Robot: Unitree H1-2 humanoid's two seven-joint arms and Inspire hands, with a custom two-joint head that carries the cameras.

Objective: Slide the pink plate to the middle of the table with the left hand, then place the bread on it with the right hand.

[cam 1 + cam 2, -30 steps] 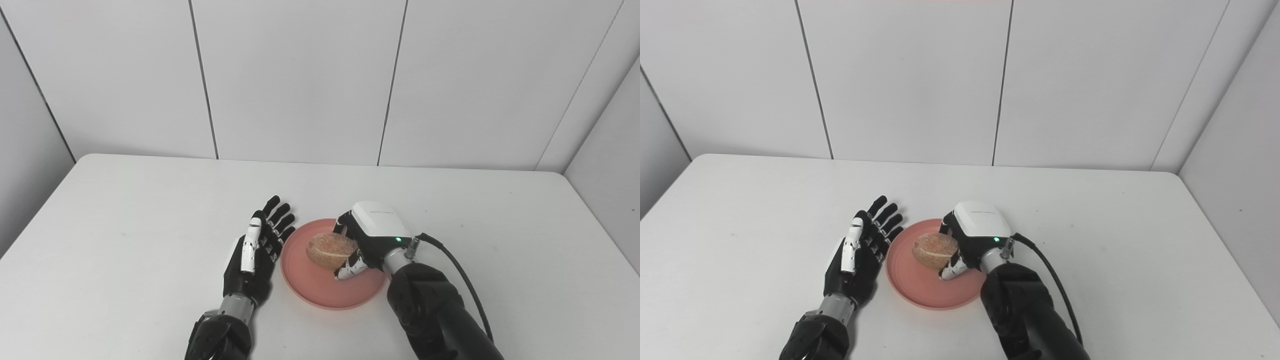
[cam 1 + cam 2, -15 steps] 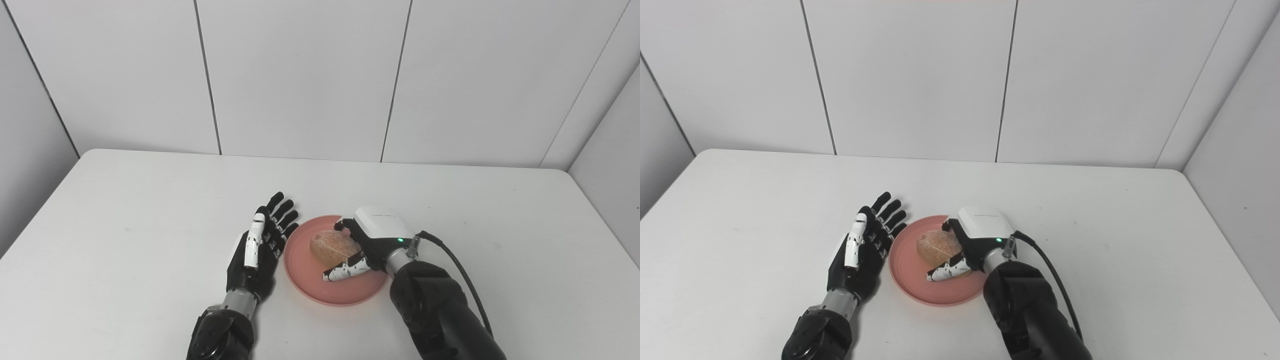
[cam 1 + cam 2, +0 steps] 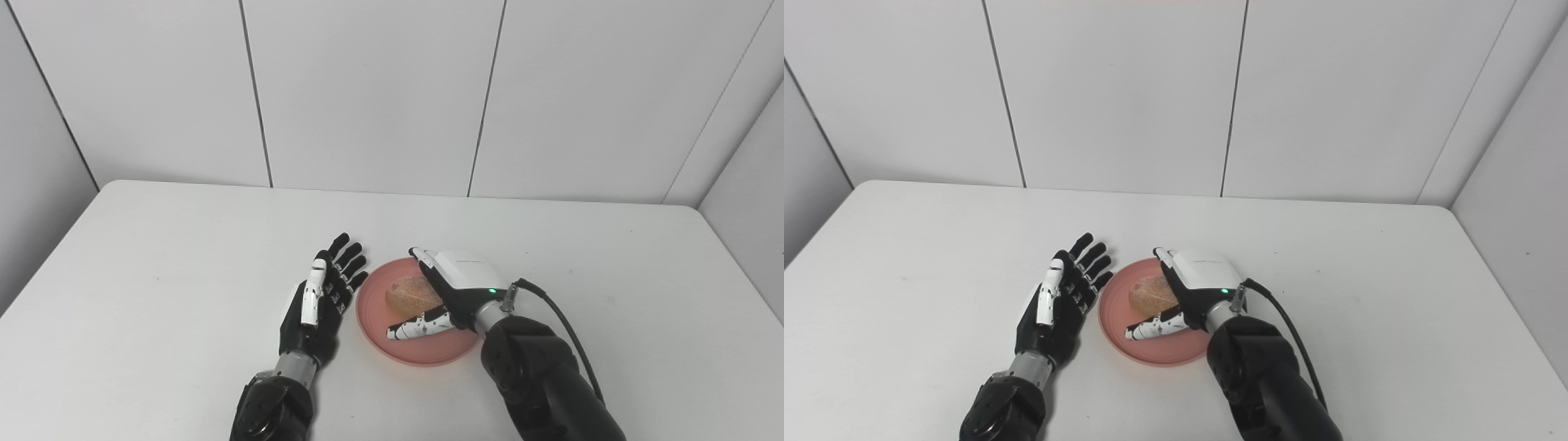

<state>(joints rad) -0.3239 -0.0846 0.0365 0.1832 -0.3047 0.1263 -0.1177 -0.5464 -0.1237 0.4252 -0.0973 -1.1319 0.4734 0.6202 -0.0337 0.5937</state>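
Observation:
The pink plate (image 3: 373, 318) lies near the middle of the white table. A round brown bread roll (image 3: 409, 292) rests on it, in its far half. My right hand (image 3: 456, 288) sits over the plate's right side, open, its fingers spread around the bread and its thumb stretched out in front of it. Whether a finger still touches the bread I cannot tell. My left hand (image 3: 321, 300) lies open on its edge just left of the plate, fingers straight and pointing away, close to the rim.
The white table (image 3: 153, 257) ends at white wall panels behind and on both sides. A black cable (image 3: 563, 331) runs from the right wrist over the forearm.
The right hand has opened: its fingers and thumb spread away from the bread, which now rests on the plate. The left hand stayed in place. The camera shifted slightly.

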